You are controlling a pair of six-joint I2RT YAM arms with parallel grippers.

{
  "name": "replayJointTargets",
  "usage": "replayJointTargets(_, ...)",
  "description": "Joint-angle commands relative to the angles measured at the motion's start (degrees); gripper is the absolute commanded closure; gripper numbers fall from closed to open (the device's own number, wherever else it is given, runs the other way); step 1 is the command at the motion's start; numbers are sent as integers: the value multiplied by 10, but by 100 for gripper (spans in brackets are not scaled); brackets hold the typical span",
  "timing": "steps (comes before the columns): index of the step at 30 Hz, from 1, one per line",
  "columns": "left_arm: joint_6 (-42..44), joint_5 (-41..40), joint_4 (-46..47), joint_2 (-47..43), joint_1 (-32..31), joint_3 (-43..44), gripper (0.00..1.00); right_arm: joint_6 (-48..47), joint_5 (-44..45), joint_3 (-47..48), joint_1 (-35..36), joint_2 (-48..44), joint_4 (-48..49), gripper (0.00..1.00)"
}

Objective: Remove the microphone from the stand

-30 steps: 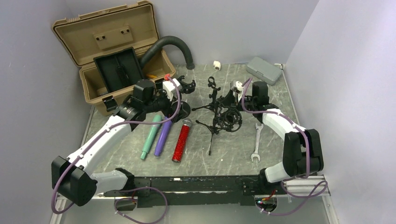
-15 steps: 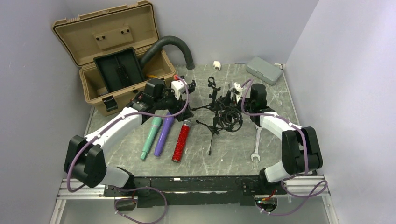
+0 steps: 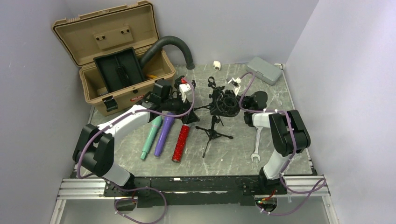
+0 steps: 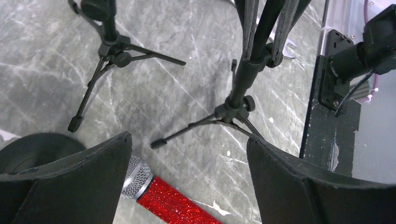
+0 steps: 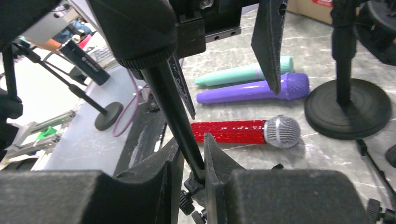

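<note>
Clamps right gripper (image 5: pixel 191 161) on stand (image 3: pixel 213 127) pole; hangs left gripper (image 4: pixel 187 142) spread wide, empty, above red mic (image 4: pixel 163 203) head; leaves black microphone (image 3: pixel 226 103) at stand's top

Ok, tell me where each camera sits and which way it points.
Top external: above and behind the bases, facing down on the table; left arm and right arm show.
Left wrist: looks down through the open left gripper at the stand and red mic.
Right wrist: low, facing across the table; right gripper shut on the stand's pole.
Shared: both wrist views show the stand and red mic.
</note>
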Motion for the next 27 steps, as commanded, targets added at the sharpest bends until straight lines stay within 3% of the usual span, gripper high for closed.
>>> replayJointTargets(1, 1, 37, 36, 0, -12, 23, 5, 124, -20, 33, -4, -26, 171, 97)
replayJointTargets(7, 5, 24, -6, 4, -13, 52, 5, 154, -17, 84, -32, -57, 129, 98)
replayJointTargets(12, 4, 14, -11, -12, -14, 56, 4, 68, -10, 120, -41, -99, -29, 98)
replayJointTargets(14, 6, 12, -20, -18, -14, 66, 4, -62, 10, 148, -41, -134, -213, 99)
replayJointTargets(15, 7, 11, -25, -20, -14, 72, 4, -241, 37, 176, -39, -159, -376, 100)
replayJointTargets(17, 8, 9, -40, -22, -14, 89, 4, -640, 153, 297, 1, -192, -928, 100)
replayJointTargets(18, 9, 8, -45, -26, -14, 94, 4, -718, 190, 340, 21, -190, -1021, 100)
replayJointTargets(21, 9, 9, -50, -39, -14, 104, 3, -640, 162, 336, 24, -204, -968, 100)
replayJointTargets(27, 20, 26, -49, -83, -15, 105, 2, -610, 160, 342, 60, -228, -982, 100)
